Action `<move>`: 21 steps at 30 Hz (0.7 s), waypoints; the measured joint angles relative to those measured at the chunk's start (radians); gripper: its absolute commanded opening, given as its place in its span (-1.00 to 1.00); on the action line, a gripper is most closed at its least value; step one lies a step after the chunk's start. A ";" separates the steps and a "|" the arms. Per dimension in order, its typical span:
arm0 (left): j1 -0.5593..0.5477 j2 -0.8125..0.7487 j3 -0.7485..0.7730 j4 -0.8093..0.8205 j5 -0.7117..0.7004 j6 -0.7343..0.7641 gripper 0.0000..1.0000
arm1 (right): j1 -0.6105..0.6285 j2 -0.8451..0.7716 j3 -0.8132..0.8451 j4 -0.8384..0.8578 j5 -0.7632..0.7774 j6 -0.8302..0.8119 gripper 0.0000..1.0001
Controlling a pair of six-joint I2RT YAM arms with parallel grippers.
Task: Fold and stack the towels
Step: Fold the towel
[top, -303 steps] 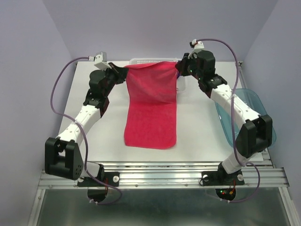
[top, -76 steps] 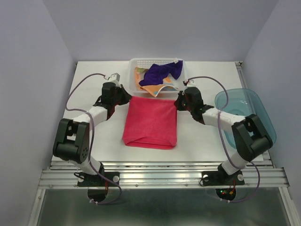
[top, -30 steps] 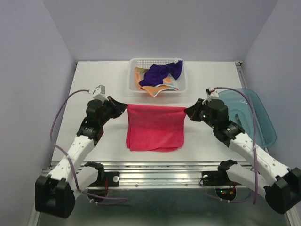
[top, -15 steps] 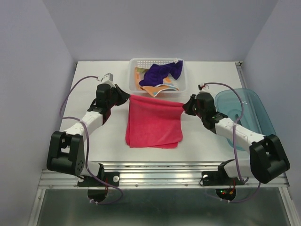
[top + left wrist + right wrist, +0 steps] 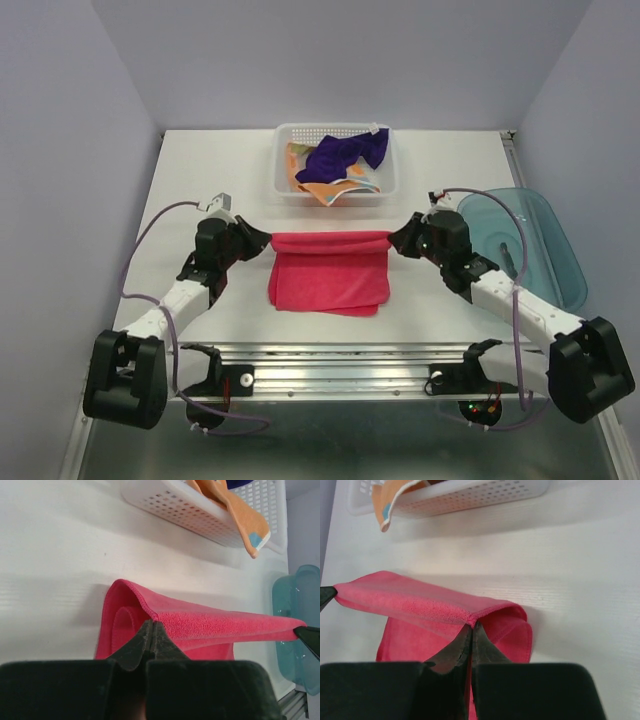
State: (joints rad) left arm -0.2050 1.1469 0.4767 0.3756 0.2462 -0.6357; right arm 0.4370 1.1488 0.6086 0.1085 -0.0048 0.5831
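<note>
The hot pink towel point(image 5: 328, 272) lies folded in the middle of the table, its far edge lifted and stretched between both grippers. My left gripper point(image 5: 266, 240) is shut on the towel's far left corner point(image 5: 152, 616). My right gripper point(image 5: 392, 238) is shut on the far right corner point(image 5: 474, 620). The lifted edge hangs over the layers below. The dark purple towel point(image 5: 345, 153) and the orange polka-dot towel point(image 5: 318, 188) lie crumpled in the white basket point(image 5: 283, 186), the orange one point(image 5: 235, 511) drooping over its front rim.
The white perforated basket point(image 5: 180, 509) stands at the back centre, just beyond the lifted edge. A translucent teal tray point(image 5: 545, 245) sits at the right, close to my right arm; it also shows in the left wrist view point(image 5: 292, 610).
Both grippers have drawn the held far edge of the pink towel toward the front, over the lower layers. The towel now looks shorter from front to back.
</note>
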 measured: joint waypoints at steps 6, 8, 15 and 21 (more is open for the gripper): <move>0.000 -0.148 -0.130 -0.020 0.008 -0.063 -1.00 | -0.001 -0.076 -0.104 -0.006 -0.090 0.067 -0.99; 0.000 -0.191 -0.165 -0.027 0.008 -0.081 -1.00 | -0.002 -0.091 -0.132 -0.011 -0.120 0.090 -0.99; 0.000 -0.242 -0.268 -0.044 0.035 -0.131 -1.00 | -0.004 -0.190 -0.221 -0.045 -0.200 0.148 -0.99; 0.000 -0.306 -0.325 -0.058 0.045 -0.159 -1.00 | -0.004 -0.227 -0.272 -0.057 -0.272 0.178 -0.99</move>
State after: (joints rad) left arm -0.2050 0.8410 0.1520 0.3176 0.2916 -0.7952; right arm 0.4332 0.9222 0.3367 0.0517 -0.2764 0.7609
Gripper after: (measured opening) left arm 0.019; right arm 0.022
